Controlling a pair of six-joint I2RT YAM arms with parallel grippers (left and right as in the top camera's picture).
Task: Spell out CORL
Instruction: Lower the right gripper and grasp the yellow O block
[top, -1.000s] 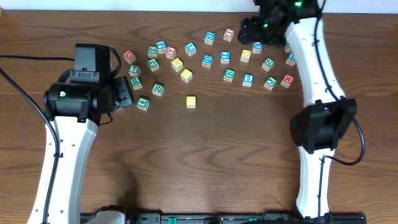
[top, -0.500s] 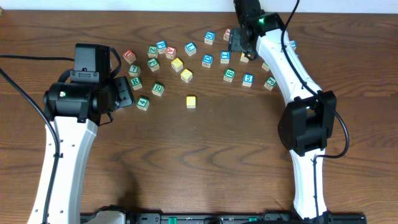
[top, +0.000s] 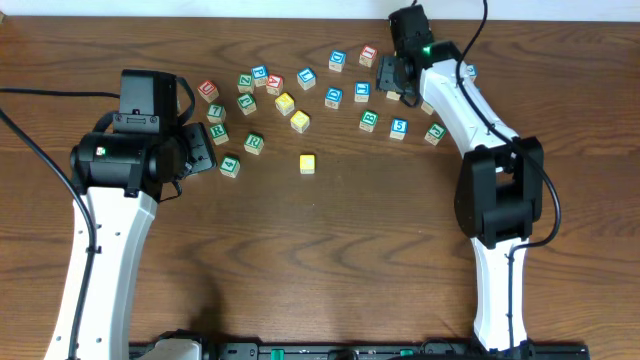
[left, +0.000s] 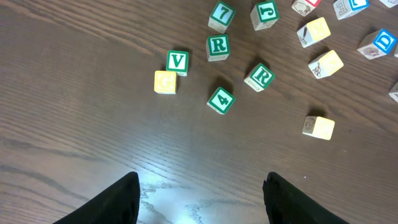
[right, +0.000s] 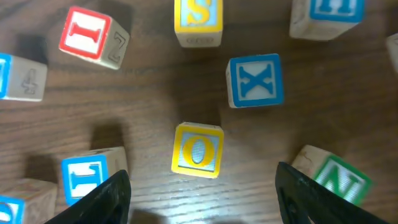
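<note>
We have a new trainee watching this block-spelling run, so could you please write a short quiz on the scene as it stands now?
1. True or false: the right gripper is shut on the O cube.
2. In the left wrist view, which cube lies nearest the yellow G cube? A) V cube B) 4 cube C) 7 cube
3. Fill in: the left wrist view shows ___ green R cubes.

Key
1. False: its fingers stand open, clear of the O cube on both sides.
2. A.
3. Two.
</note>
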